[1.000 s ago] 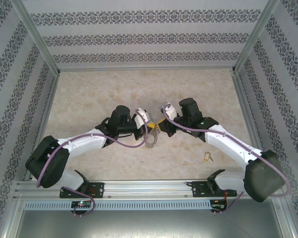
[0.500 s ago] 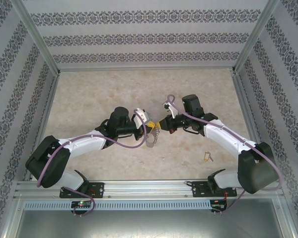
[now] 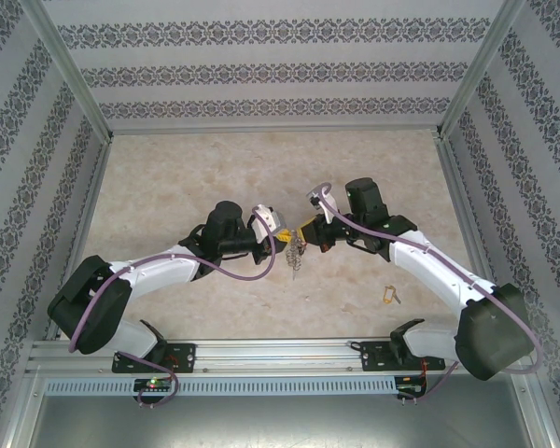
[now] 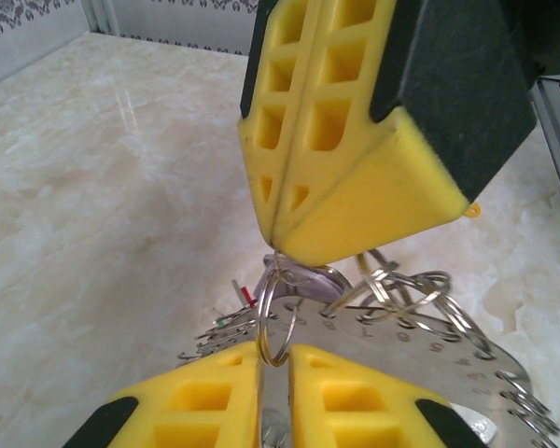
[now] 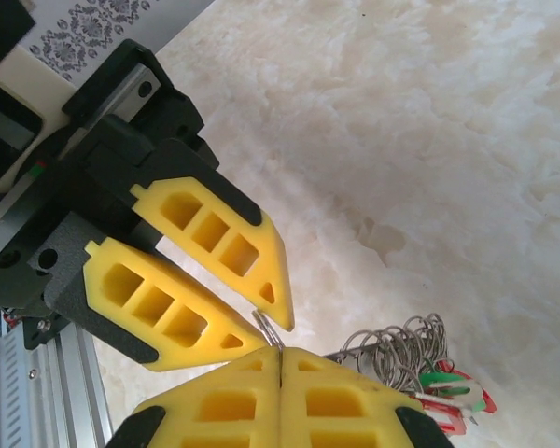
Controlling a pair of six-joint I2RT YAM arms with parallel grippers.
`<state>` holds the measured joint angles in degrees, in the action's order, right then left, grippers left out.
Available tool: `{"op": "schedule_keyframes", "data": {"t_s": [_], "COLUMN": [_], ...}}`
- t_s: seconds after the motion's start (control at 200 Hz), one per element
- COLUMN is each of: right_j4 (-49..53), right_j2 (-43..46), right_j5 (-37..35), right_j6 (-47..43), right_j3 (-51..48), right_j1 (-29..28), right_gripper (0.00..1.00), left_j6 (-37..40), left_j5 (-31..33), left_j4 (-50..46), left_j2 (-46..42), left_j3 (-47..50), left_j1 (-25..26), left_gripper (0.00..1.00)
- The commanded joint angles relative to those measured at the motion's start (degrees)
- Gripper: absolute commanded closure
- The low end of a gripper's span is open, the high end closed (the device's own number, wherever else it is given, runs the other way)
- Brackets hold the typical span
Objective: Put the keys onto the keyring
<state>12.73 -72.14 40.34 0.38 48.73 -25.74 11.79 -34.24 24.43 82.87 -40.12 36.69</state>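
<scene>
Hanging between left gripper (image 4: 275, 353) and right gripper (image 4: 276, 241): large thin silver-grey metal keyring (image 4: 420, 350) | right gripper pinched on small silver split ring (image 4: 261, 313) | left gripper seemingly parted narrowly | light, stiff, slippery; grip rim.

The keyring (image 4: 420, 359), a thin silver-grey plate fringed with small wire loops, is hanging over the counter (image 3: 215, 168). One loop (image 4: 278, 322) is being pinched at the tips of the right fingers (image 4: 355, 196). Tiny keys (image 5: 448, 392) with red and green tags are dangling from its rim. One yellow-tagged key (image 3: 388, 295) is lying flat on the counter, well apart to the right.
</scene>
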Motion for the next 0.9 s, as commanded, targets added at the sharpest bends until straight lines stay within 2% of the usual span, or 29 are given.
{"op": "schedule_keyframes", "data": {"t_s": [0.0, 0.28, 0.624, 0.789, 0.894], "right_j4": [0.5, 1.4, 2.6, 3.0, 3.1], "right_j2": [0.8, 0.3, 0.1, 0.1, 0.2], "right_j5": [-0.7, -1.5, -1.6, -1.4, -1.3], "right_j6": [-2.0, -3.5, -4.5, -4.8, -4.8], "right_j3": [2.3, 2.9, 3.8, 3.8, 3.8], "right_j1": [-0.9, -1.8, -2.7, -2.8, -2.9], "right_gripper": [1.00, 1.00, 1.00, 1.00, 1.00], "left_j6": [1.3, 1.7, 2.9, 3.5, 3.7], "left_j5": [-0.3, -0.3, -1.1, -1.4, -2.2], "left_j4": [-1.7, -3.2, -5.5, -6.2, -6.8], "left_j2": [-1.0, -2.5, -2.3, -1.8, -1.5], "left_j3": [-2.0, -2.4, -3.9, -4.3, -5.0], "left_j1": [0.0, 0.0, 0.0, 0.0, 0.0], "left_gripper": [0.82, 0.73, 0.70, 0.74, 0.83]}}
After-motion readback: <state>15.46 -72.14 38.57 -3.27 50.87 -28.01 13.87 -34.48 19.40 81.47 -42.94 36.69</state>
